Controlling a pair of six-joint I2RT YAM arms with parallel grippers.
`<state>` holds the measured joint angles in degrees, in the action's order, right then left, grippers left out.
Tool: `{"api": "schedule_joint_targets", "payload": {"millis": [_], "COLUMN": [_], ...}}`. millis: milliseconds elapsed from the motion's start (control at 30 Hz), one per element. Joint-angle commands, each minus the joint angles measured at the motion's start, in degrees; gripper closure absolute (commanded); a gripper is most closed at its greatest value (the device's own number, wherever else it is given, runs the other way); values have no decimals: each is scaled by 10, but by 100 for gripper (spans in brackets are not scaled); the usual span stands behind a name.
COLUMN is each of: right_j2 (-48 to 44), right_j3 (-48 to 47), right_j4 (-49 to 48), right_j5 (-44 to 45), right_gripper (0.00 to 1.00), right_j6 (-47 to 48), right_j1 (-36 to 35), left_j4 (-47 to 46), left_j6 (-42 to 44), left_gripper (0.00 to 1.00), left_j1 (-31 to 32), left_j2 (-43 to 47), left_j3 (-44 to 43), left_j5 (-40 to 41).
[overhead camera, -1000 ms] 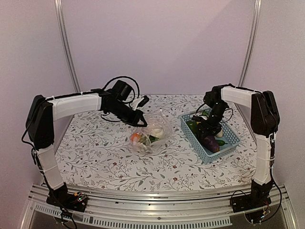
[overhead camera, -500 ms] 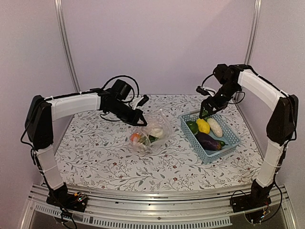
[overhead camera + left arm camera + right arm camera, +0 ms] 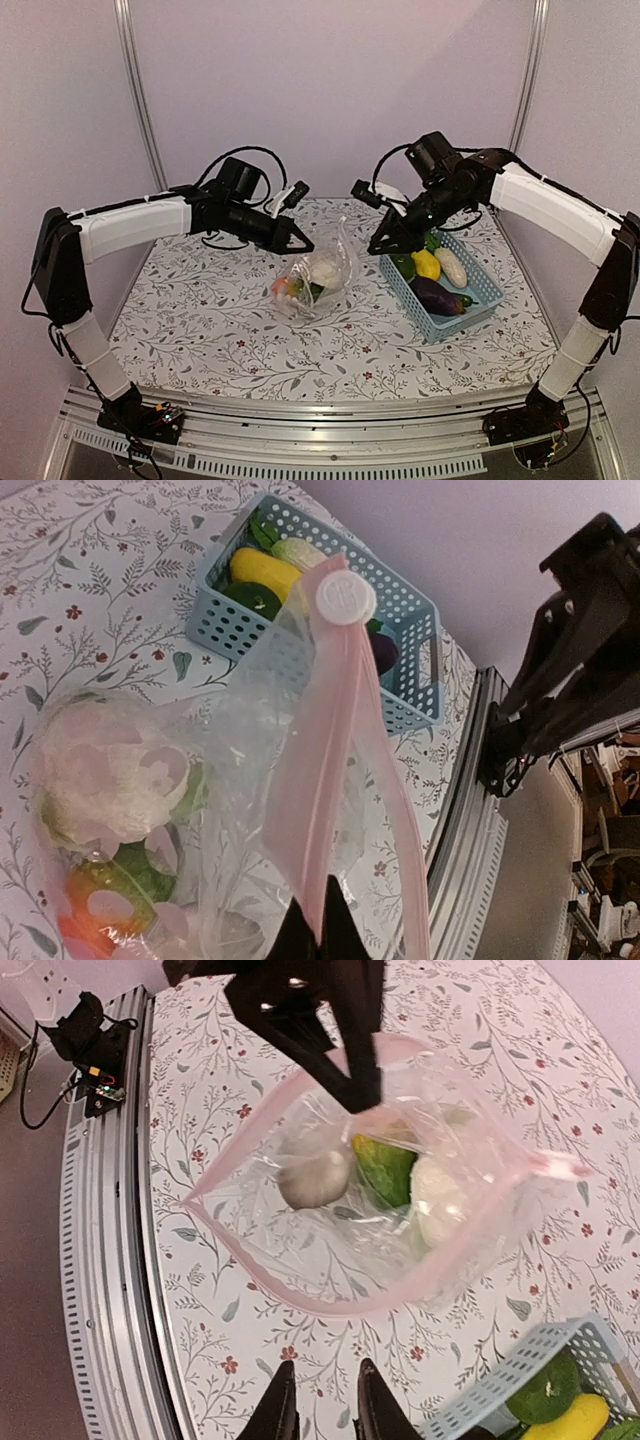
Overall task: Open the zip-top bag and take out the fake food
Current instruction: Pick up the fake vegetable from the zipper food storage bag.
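I see my left gripper clamped on the pink rim of the bag at mid-desk; my right gripper hovers beside it, jaws apart, apparently empty.

- The clear, crinkly zip-top bag gapes toward the right gripper. Its pink-rimmed mouth forms a wide oval with room to enter.
- The left gripper pinches the far rim of that mouth, and its black fingers bar the upper side.
- Inside, a grey-white rounded toy piece, a green piece and a white cauliflower crowd the deep end. The pouch nearer the mouth holds only plastic.
- The light-blue slotted plastic basket stands just right of the bag, with a narrow strip of flower-printed table between them.
- The right gripper's fingers stand apart with nothing between them, just outside the near rim.
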<state>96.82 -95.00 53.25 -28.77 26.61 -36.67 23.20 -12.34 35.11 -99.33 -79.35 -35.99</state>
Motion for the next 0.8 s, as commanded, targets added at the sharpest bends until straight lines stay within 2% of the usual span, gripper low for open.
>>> {"api": "schedule_joint_targets", "payload": {"millis": [0,267,633,667,700,733,767], "right_j2": [34,111,184,190,199,208,212], "right_j3": [-47,-67,-90,-91,-88,-85,-78], "right_j4": [-31,-71,-135,-136,-137,-138,-142], "right_j5": [61,75,216,216,204,187,181], "right_gripper": [84,88,85,84,83,83,83], "right_j6": [30,-19,-210,-219,-228,-229,-221], "right_j1": [-80,-125,-123,-122,-119,-117,-117], "left_j4": [-104,-121,-196,-197,-191,-173,-138], "left_j6": [-33,-51,-122,-127,-128,-122,-105], "left_gripper": [100,100,100,97,88,72,65], "left_j1": [-6,-6,-12,-13,-15,-18,-23], "left_j2": [44,46,39,38,36,34,29], "left_j3": [39,48,73,73,71,66,52], "left_j5": [-59,-48,-80,-78,-74,-64,-60]}}
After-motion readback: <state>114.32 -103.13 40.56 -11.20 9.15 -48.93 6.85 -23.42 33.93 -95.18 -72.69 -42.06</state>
